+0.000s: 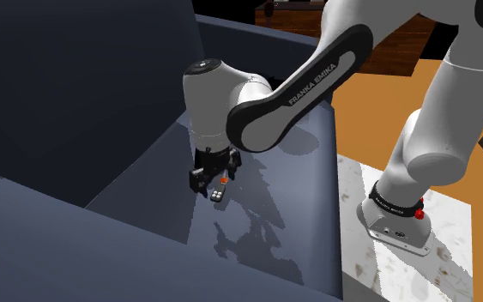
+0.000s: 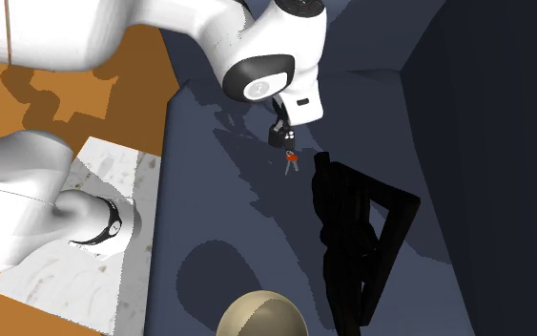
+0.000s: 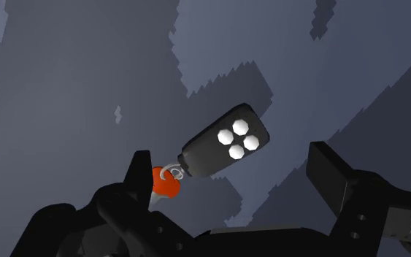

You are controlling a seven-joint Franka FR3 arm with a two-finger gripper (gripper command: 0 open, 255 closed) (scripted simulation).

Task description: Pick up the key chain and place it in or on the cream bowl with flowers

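Wrist view shows the gripper (image 3: 231, 155) with its jaws wide apart and the key chain (image 3: 224, 140) between them, untouched. It is a black fob with four white buttons, and an orange-red bead sits just beside one finger. In the second exterior view it lies just above frame centre, with the bowl (image 2: 261, 315) at the bottom edge, well apart. The gripper should lower squarely, straddle the fob's narrow width, then close. A grab on the bead would likely slip.
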